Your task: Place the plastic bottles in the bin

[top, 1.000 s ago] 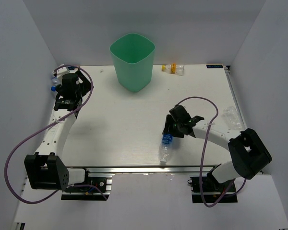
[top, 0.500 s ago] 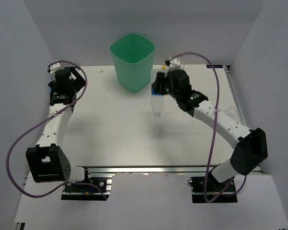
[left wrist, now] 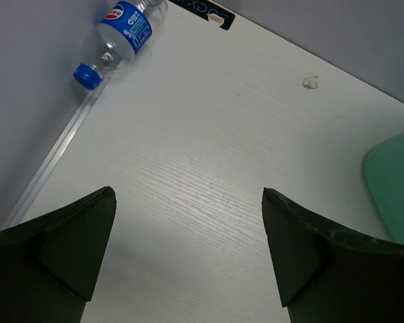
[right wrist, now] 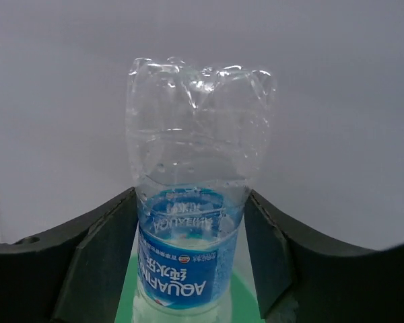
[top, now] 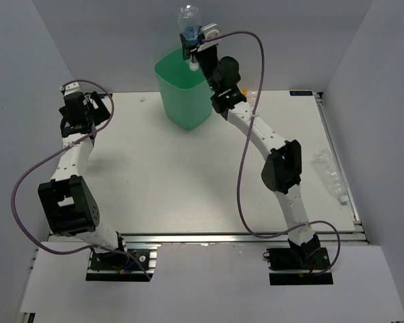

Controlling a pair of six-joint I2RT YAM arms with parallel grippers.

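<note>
My right gripper (top: pixel 191 44) is shut on a clear bottle with a blue label (top: pixel 188 19), held base up, high over the far rim of the mint-green bin (top: pixel 184 101). In the right wrist view the bottle (right wrist: pixel 195 134) sits between the fingers of this gripper (right wrist: pixel 190 196), with the green bin (right wrist: pixel 246 299) below. My left gripper (top: pixel 89 113) is open and empty near the left wall. In its wrist view (left wrist: pixel 188 242) a blue-capped, blue-labelled bottle (left wrist: pixel 120 37) lies along the wall ahead. Another clear bottle (top: pixel 330 173) lies at the right edge.
White walls close in the table on the left, right and far sides. The bin's edge (left wrist: pixel 394 192) shows at the right of the left wrist view. A small scrap (left wrist: pixel 311 83) lies on the table. The right arm stretches across the table's right half.
My right arm has lifted the blue-labelled bottle from the table's near middle, past the bin's right side, to above the bin. My left arm has swung further toward the left wall.
</note>
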